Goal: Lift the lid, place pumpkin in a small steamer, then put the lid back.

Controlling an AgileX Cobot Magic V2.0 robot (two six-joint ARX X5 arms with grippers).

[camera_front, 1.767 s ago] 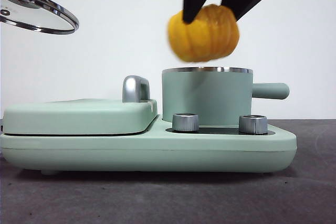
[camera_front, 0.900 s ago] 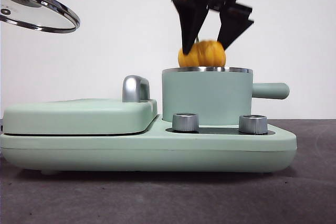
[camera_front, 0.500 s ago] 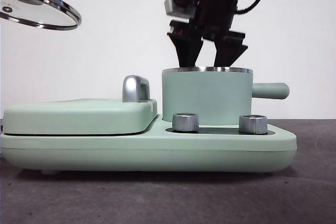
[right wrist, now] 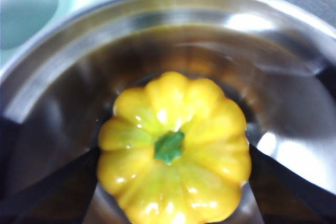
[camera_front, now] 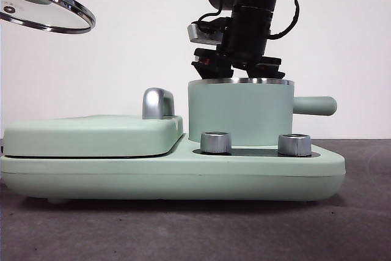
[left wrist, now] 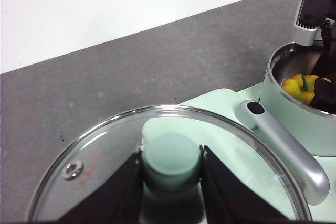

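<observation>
Since a second ago your right gripper (right wrist: 173,192) has sunk into the small steamer (camera_front: 240,113), jaws flanking the pumpkin (right wrist: 173,148) at centre frame. Whether they've released is unclear, so open fully and rise straight. Left gripper (left wrist: 170,182) clamps the lid (camera_front: 46,9) knob, upper left.

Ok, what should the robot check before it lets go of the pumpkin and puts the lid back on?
1. Pumpkin is down inside the small steamer, stem up: ok.
2. Right gripper has its jaws on both sides of the pumpkin, touching its flanks: ok.
3. Pumpkin rests on the steamer's bottom: cannot tell.
4. Left gripper is shut on the knob of the lid: ok.
5. Lid is held up high and away from the steamer: ok.
6. Steamer's rim is free for the lid: not ok, the right gripper is in it.
</observation>
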